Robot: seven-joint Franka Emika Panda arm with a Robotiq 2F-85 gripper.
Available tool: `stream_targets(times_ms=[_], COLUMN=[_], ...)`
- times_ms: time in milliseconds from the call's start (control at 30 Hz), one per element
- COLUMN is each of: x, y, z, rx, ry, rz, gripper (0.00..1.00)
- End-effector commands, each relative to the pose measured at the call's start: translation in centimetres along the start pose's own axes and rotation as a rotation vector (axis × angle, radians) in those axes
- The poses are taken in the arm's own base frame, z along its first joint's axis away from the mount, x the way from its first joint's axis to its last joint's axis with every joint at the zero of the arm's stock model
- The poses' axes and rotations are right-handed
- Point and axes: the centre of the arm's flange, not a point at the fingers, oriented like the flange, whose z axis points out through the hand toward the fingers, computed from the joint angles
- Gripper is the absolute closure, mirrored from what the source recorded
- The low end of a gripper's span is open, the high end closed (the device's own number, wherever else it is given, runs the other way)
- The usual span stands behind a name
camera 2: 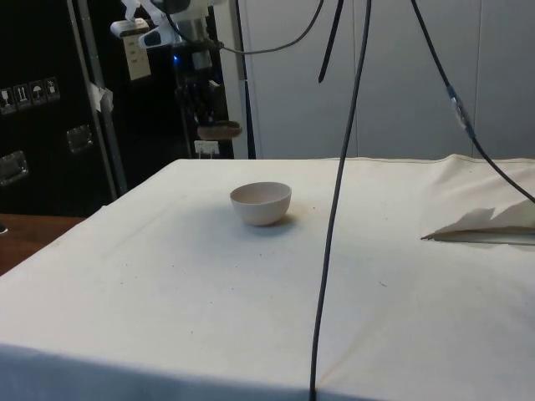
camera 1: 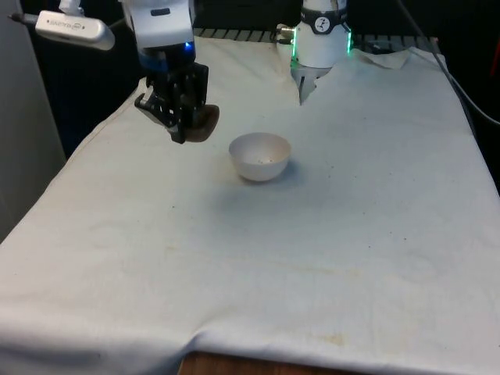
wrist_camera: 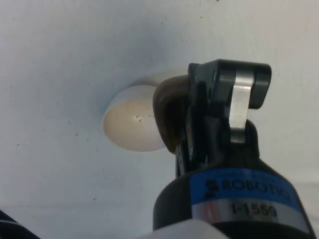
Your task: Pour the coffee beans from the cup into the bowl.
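White bowl (camera 1: 260, 155) sits on the white cloth (camera 1: 312, 250) near mid-table, upright; a few dark specks lie inside it in the wrist view (wrist_camera: 133, 118). Nearer the front camera, toward the front view's left, my pincer (camera 1: 185, 117) hangs above the cloth, its 2 fingers clamped on the rim of a brown cup (camera 1: 204, 120). Cup is roughly upright, held clear of the bowl.

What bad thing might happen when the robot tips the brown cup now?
1. The cup in the gripper hangs high and to the front view's left of the bowl, so beans may miss it and land on the cloth.
2. The bowl is small and shallow, so falling beans may bounce out.
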Motion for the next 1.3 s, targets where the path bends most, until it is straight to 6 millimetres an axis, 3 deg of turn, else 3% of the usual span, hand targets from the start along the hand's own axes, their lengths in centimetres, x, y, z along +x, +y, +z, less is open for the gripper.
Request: stream_targets(times_ms=[0, 967, 1267], x=[-0.3, -1.4, -2.0], y=[-0.1, -2.1, -3.5], z=[-0.1, 1.3, 1.9], rx=[-0.027, -0.041, -0.083], ry=[0.006, 0.018, 0.019], rz=[0.003, 0.051, 0.073], gripper=[0.96, 0.96, 0.96])
